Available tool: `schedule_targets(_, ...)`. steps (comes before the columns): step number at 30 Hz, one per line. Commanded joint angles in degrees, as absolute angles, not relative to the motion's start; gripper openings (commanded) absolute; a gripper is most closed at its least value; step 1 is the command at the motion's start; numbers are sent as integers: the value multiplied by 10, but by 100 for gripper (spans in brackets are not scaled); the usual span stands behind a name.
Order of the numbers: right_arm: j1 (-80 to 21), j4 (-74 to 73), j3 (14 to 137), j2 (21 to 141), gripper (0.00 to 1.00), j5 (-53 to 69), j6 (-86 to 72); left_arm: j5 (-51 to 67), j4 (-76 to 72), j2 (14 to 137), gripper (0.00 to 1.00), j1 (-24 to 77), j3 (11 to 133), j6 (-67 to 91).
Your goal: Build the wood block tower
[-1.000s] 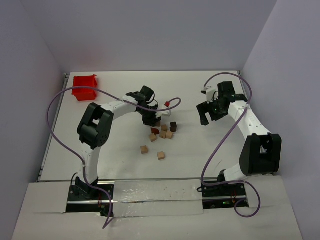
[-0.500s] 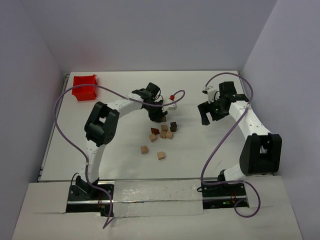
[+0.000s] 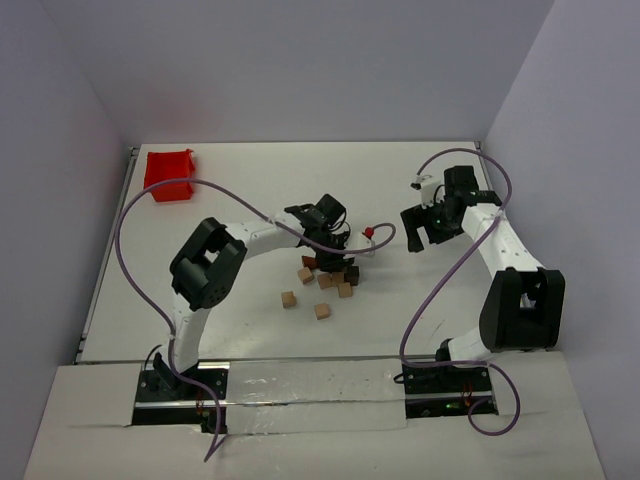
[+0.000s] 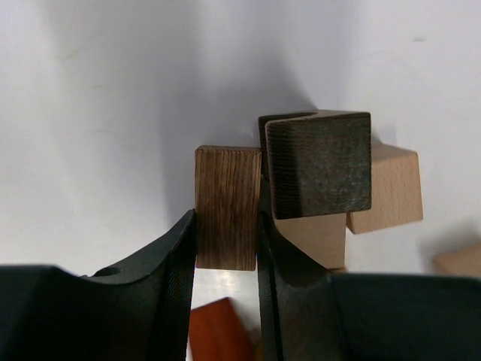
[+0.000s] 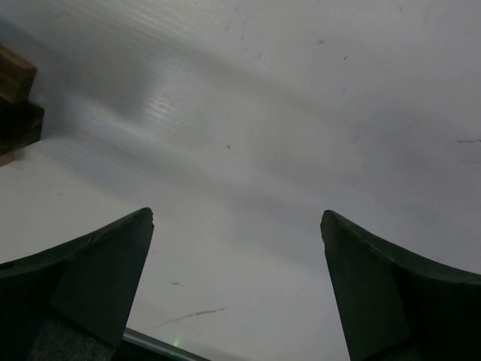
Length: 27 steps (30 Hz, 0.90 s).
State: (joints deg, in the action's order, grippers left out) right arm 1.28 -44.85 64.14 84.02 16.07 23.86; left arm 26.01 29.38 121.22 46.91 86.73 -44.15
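The left gripper (image 4: 225,233) pinches a brown block (image 4: 227,203) by its two side faces. The jaws are drawn in to the block's width, with the wood standing upright between them. Under the gripper, between the fingers, a reddish-brown piece (image 4: 218,331) shows on the table (image 4: 113,90).

The held block sits hard against the left side of the wood block tower (image 3: 335,270), which is so far only a low cluster. A dark brown cube (image 4: 319,164) stands beside a light tan cube (image 4: 316,237), and a second tan cube (image 4: 387,192) touches them on the right. Whether the held block actually touches the dark cube cannot be told.

From above, this cluster lies near the middle of the table. Two loose tan cubes (image 3: 288,298) (image 3: 322,311) lie apart from it toward the near edge.

The right gripper (image 5: 237,248) is spread wide and holds nothing. It hangs over bare table surface, well apart from the tower and toward the right edge, with the edges of a few blocks just visible at the left of its wrist view.

A red bin (image 3: 170,175) sits in the far left corner.
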Motion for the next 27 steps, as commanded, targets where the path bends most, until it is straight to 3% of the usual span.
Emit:
schedule_targets(1,15,-448,631,812,99,165,233,292,300,1180,0,489,828,-451)
schedule_targets(7,15,-449,633,814,99,169,225,274,278,1168,0,472,811,-439)
schedule_targets(19,15,-457,664,837,99,175,217,268,317,1214,0,362,937,-448)
schedule_targets(27,15,-456,665,841,99,175,217,260,329,1210,0,344,900,-491)
